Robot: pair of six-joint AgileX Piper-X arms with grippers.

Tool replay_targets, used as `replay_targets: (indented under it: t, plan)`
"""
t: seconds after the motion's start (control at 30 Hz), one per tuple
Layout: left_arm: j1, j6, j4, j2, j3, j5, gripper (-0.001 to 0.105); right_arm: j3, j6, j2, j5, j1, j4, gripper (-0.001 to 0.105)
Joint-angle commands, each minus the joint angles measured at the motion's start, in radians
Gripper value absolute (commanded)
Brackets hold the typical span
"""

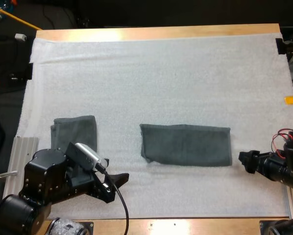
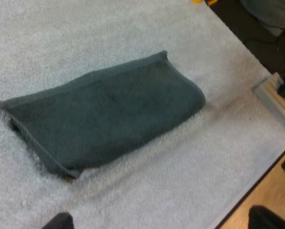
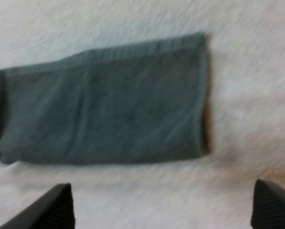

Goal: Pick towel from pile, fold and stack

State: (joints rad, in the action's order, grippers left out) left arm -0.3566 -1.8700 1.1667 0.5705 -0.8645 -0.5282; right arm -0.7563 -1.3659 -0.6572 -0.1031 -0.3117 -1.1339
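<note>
A dark grey-green towel (image 1: 185,145) lies folded into a long flat rectangle in the middle of the white mat (image 1: 161,73). A smaller folded towel (image 1: 74,132) rests at the mat's left, its near edge hidden behind my left arm. My left gripper (image 1: 118,180) hovers high near the front, left of the long towel (image 2: 104,112), open with its fingertips (image 2: 59,222) wide apart and empty. My right gripper (image 1: 247,161) sits just off the long towel's (image 3: 104,114) right end, open, fingertips (image 3: 56,207) spread with nothing between them.
A ribbed metal rail (image 1: 19,156) runs along the mat's left side and another (image 2: 276,102) at the right. The wooden table edge (image 1: 185,225) borders the front. Bare mat stretches behind both towels.
</note>
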Motion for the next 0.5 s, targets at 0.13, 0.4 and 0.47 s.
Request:
replay_targets:
  t: [0.13, 0.4, 0.47]
  plan:
    - [-0.001, -0.055, -0.074, -0.002, -0.006, -0.022, 0.069, -0.009, -0.054, -0.095, 0.048, 0.005, 0.078, 0.072]
    - [-0.001, -0.092, -0.087, -0.002, -0.006, -0.034, 0.069, -0.009, -0.074, -0.338, 0.04, 0.005, 0.195, 0.071]
    - [-0.001, -0.098, -0.087, -0.002, -0.006, -0.046, 0.069, -0.009, -0.078, -0.393, 0.033, 0.005, 0.213, 0.069]
